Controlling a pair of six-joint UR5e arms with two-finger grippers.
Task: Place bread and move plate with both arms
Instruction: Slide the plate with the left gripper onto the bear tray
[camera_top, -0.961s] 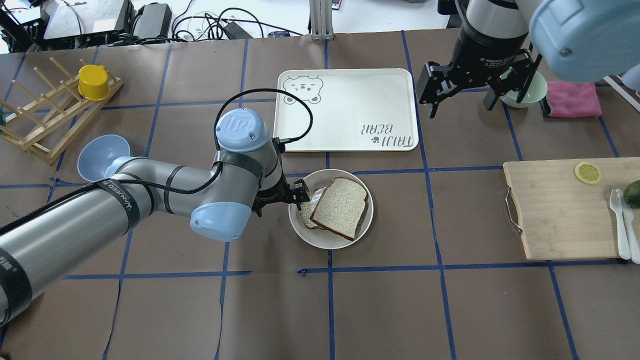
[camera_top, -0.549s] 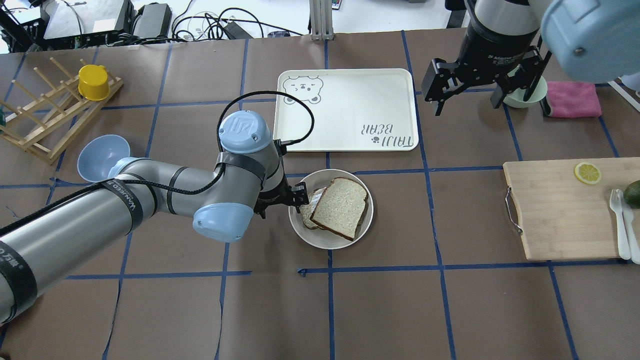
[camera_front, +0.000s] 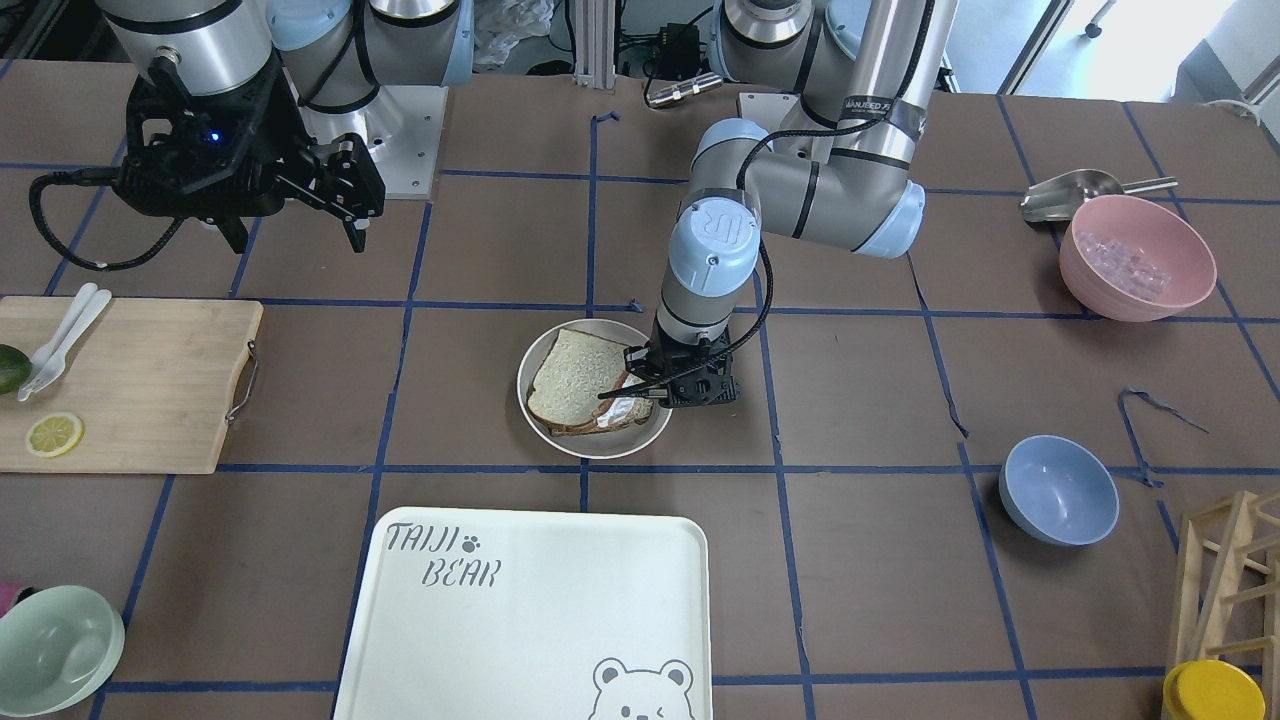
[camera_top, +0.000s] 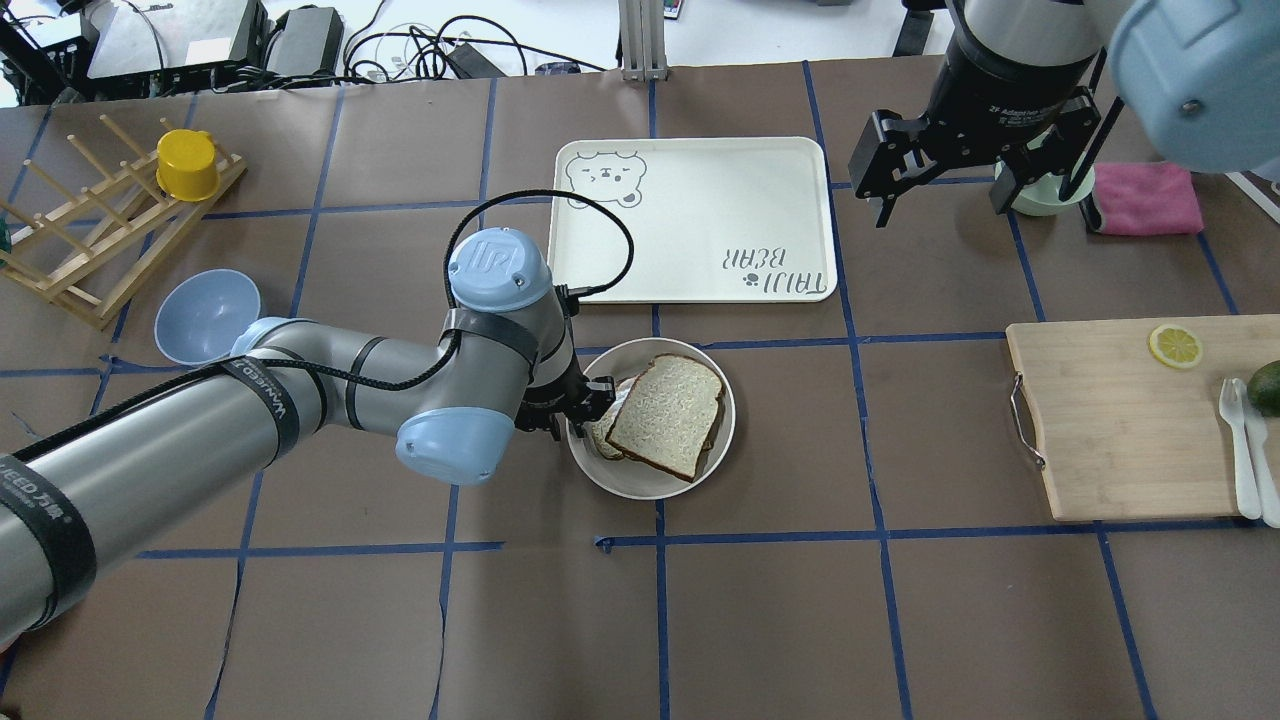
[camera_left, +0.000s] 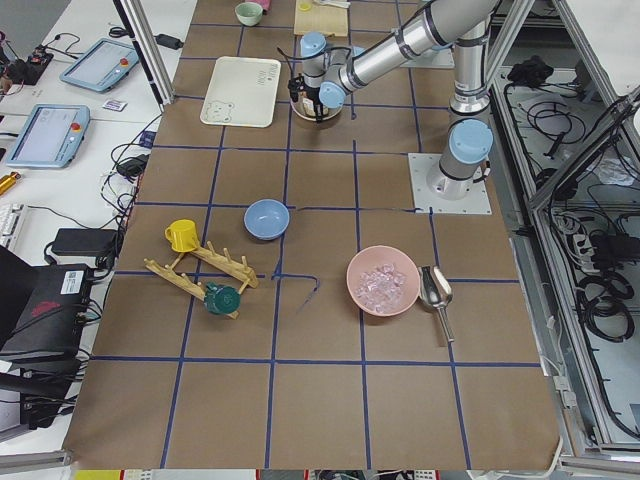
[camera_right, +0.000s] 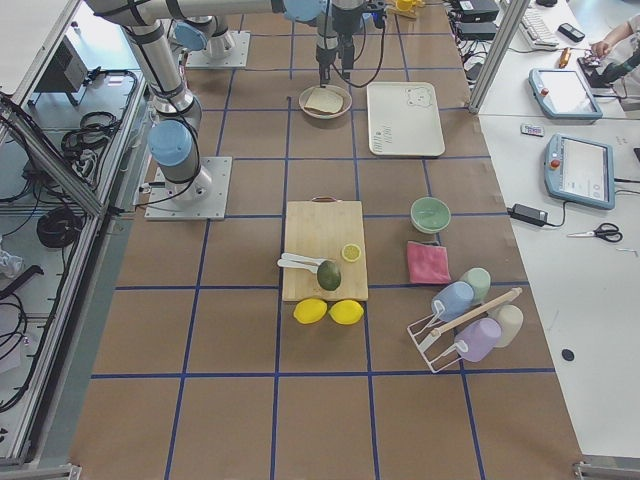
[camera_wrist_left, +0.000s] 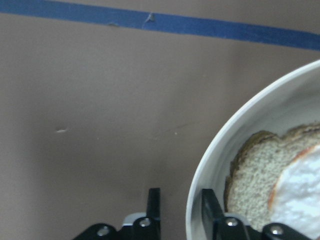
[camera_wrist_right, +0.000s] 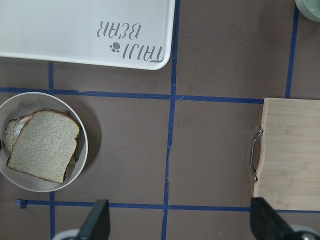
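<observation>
The plate (camera_top: 648, 488) sits on the bench (camera_top: 900, 620) near the tray (camera_top: 700, 180), off the tray's long side that faces the robot. The bread (camera_top: 665, 415) lies on the plate, atop the egg-bearing slice (camera_front: 628, 408).

The plate looks stiff, smooth and probably slippery. Its raised rim is the only place to take hold, so a one-sided pinch would likely tip it under the stacked load. A second hold on the rim's opposite edge, the one farther from the left gripper, should keep it level. The bread is light, soft and loose, and any tilt or jerk could slide it off.

The left gripper (camera_top: 590, 400) straddles the rim with narrow jaws, one inside and one outside. Bench shows beside the outer one, so a firm pinch cannot be told. The right gripper (camera_top: 940, 212) hangs empty off the tray's lettered end, jaws spread wide.

The bench is flat brown paper with blue tape lines. The strip between plate and tray is bare.
</observation>
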